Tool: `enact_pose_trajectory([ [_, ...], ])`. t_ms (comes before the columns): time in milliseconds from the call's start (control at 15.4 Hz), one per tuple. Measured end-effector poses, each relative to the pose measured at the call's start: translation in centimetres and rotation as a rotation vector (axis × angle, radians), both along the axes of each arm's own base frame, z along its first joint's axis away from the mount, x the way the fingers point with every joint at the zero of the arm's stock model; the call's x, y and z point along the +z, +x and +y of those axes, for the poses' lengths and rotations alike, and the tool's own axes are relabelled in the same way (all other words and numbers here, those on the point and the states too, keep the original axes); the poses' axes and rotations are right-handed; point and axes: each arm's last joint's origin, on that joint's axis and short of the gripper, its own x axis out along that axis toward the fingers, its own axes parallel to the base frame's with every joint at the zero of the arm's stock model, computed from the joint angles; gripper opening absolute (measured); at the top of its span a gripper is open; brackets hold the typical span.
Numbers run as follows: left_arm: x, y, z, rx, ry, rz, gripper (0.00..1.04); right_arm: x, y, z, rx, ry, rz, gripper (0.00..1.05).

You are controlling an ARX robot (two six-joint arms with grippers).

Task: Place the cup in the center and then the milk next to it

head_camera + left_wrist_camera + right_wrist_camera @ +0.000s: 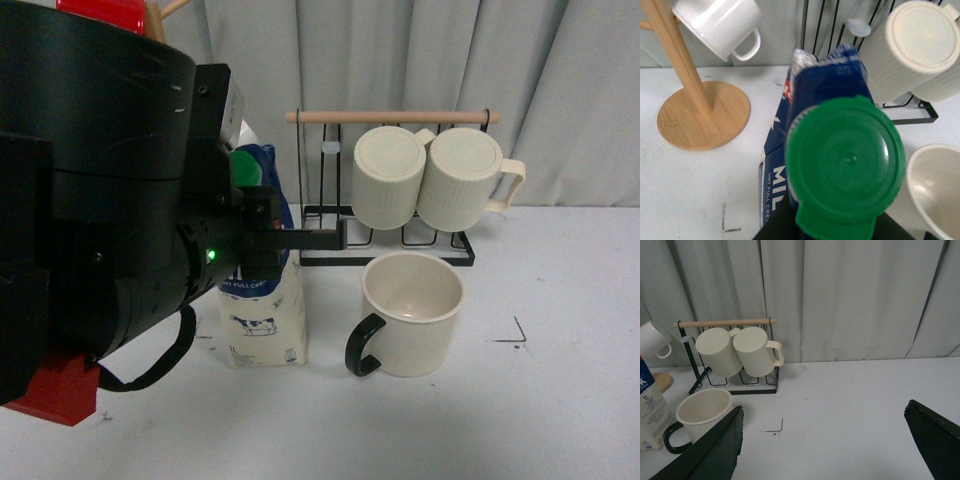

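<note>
Under everything, table [580, 420]: white top; every item was carried on it.
Backdrop, curtain [560, 70]: grey, pleated, hung behind the table.
Left arm [100, 200]: black housing was seen filling the left side of the front view, with a green LED lit.
Left gripper [318, 238]: was positioned at the upper part of the milk [265, 320]. One finger was seen lying across the carton and the other was hidden. Whether it was clamped or only around the carton could not be told.
Rack [400, 255]: black wire with a wooden rod [390, 117], stood behind the cup [412, 312].
Milk: was stood upright on the table, just beside the cup on its left in the front view, with a narrow gap between them. The cow picture was turned to the camera.
Cup: was set mouth up near the middle of the table, in front of the rack. Its black handle [362, 347] was turned toward the milk side and the front.
Left ribbed mug [388, 178], right ribbed mug [462, 180]: were hung side by side on the rack, bases toward the camera.
Mug tree [690, 100]: wooden with a round base, seen beyond the carton in the left wrist view. A white mug [720, 22] was hung on it.
Right gripper [824, 415]: fingers [715, 450] were spread wide over the table.
Cap [845, 162]: green, round, fitted on the carton top.
Corner mark [515, 330]: small, black, drawn on the table right of the cup.
</note>
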Motion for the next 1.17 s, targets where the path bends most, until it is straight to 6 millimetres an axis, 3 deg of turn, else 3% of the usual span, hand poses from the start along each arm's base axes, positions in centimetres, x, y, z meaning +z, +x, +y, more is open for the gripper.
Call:
enact_pose_trajectory([
  [326,1.2,-0.1,0.1,-0.010,-0.029,0.011,0.73,0.0,0.0,0.0,0.000,0.000,0.000,0.98],
  [456,3.5,-1.2,1.0,-0.062,-0.070,0.030,0.94,0.0,0.0,0.0,0.000,0.000,0.000,0.98],
  [521,4.7,-2.5,1.9,-0.124,-0.105,0.056,0.99,0.0,0.0,0.0,0.000,0.000,0.000,0.98],
  [651,6.6,-5.4,5.1,-0.224,-0.161,0.073,0.98,0.0,0.0,0.0,0.000,0.000,0.000,0.98],
  [847,10.4,-9.0,10.6,-0.226,-0.225,-0.153,0.98,0.0,0.0,0.0,0.000,0.000,0.000,0.98],
  [977,11.9,-9.9,11.0,-0.233,-0.223,-0.241,0.98,0.0,0.0,0.0,0.000,0.000,0.000,0.98],
  [1042,11.9,-9.8,10.8,-0.219,-0.200,-0.269,0.96,0.0,0.0,0.0,0.000,0.000,0.000,0.98],
  [1172,8.6,-11.1,11.5,0.057,-0.012,-0.325,0.71,0.0,0.0,0.0,0.000,0.000,0.001,0.98],
])
